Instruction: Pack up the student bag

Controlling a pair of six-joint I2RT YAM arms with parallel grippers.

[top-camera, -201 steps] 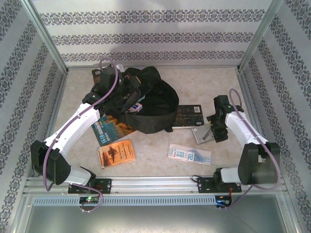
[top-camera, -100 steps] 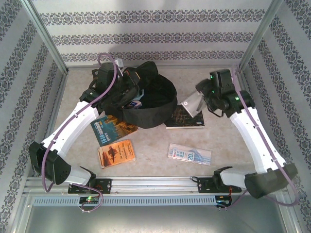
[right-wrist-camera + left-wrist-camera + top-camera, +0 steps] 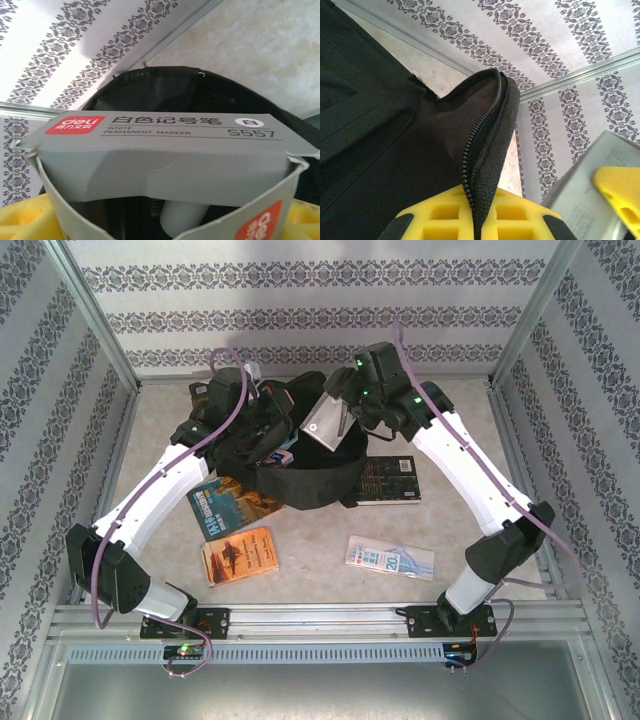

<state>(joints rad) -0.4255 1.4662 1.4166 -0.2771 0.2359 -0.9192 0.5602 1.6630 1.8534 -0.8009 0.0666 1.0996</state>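
Observation:
The student bag (image 3: 318, 472), a black fabric backpack, lies at the middle back of the table with its mouth held open. My left gripper (image 3: 268, 432) is shut on the bag's zippered rim (image 3: 487, 125); in the left wrist view the yellow fingers (image 3: 445, 215) pinch that fabric edge. My right gripper (image 3: 338, 412) is shut on a grey box of white permanent markers (image 3: 322, 426) and holds it tilted over the bag's open mouth (image 3: 150, 85). The box (image 3: 160, 150) has a torn-open end, and a white marker (image 3: 182, 217) shows inside.
A blue book (image 3: 225, 505) and an orange book (image 3: 240, 555) lie left of the bag. A dark book (image 3: 388, 480) lies at its right. A clear flat packet (image 3: 390, 558) lies near the front. Patterned walls close in three sides.
My right arm has swung from the table's right side up and left, carrying the grey box to above the bag's mouth. The left gripper has kept hold of the rim.

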